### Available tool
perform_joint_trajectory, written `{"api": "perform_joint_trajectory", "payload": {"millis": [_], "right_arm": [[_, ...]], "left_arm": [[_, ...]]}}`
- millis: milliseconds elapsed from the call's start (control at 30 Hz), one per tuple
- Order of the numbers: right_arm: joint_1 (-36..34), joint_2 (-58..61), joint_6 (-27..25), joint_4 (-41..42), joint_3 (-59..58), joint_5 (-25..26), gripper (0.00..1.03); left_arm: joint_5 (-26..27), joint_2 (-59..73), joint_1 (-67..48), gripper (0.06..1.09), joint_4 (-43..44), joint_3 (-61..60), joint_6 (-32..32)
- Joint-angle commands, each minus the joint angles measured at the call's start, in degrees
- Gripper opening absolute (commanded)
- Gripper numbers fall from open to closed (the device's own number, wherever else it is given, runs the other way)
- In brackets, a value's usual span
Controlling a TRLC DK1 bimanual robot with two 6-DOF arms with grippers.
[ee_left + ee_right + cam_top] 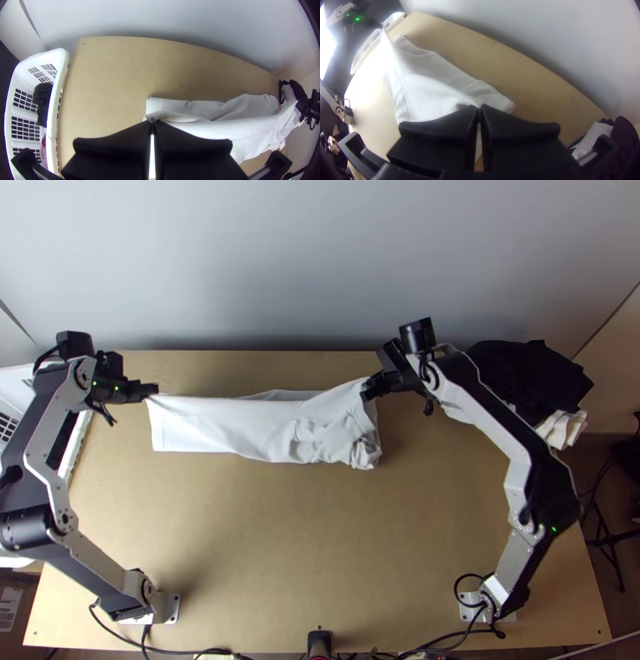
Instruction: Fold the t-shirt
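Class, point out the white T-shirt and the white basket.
T-shirt point(232, 426): top view, on the middle of the stretched cloth.
Basket point(52, 133): left wrist view, on its long rim.

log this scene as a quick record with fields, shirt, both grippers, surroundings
garment: white t-shirt, long narrow strip, rumpled toward its right end
left gripper: shut on its far left corner
right gripper: shut on its far edge, near the right end
table: light wood
left side: white laundry basket
far right: dark cloth heap
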Motion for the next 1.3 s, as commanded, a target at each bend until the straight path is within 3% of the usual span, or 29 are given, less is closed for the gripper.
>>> {"api": "perform_joint_trajectory", "payload": {"millis": [0,367,767,800,867,900,1000,1033,1133,1267], "right_arm": [[-2.3,10.1,-0.8,-2.0,11.3,0.4,0.03],[-4.4,26.0,-3.9,-10.6,33.1,1.5,0.03],[-4.2,30.3,-4.6,-11.3,32.2,2.5,0.03],[-4.2,30.6,-4.7,-11.4,32.2,2.5,0.04],[-4.3,31.1,-4.5,-11.7,31.9,2.5,0.28],[-4.2,31.2,-4.6,-12.2,31.6,2.5,0.43],[-3.3,30.3,-4.3,-16.9,31.6,2.4,0.95],[-2.9,29.5,-3.6,-18.2,31.4,2.4,0.99],[-1.9,25.0,-1.6,-18.3,29.5,2.1,0.99],[-1.0,20.0,-0.9,-17.9,30.4,2.0,0.99]], "left_arm": [[-1.5,9.1,-1.6,0.09,0.0,8.8,-0.3],[-3.0,19.6,-4.1,0.09,-0.8,18.2,-0.9],[-4.3,27.2,-5.3,0.09,-1.4,24.4,-1.2],[-4.3,27.6,-5.4,0.09,-1.4,24.4,-1.4],[-4.3,28.3,-5.4,0.1,-1.4,24.4,-1.7],[-4.3,28.6,-5.4,0.17,-1.4,24.4,-2.1],[-3.7,27.7,-5.4,0.53,-3.8,24.3,-4.0],[-3.0,26.7,-5.5,0.65,-4.5,24.0,-4.6],[0.0,21.7,-5.6,1.02,-5.1,21.1,-5.7],[3.5,14.9,-5.0,1.04,-5.9,16.8,-6.8]]}}
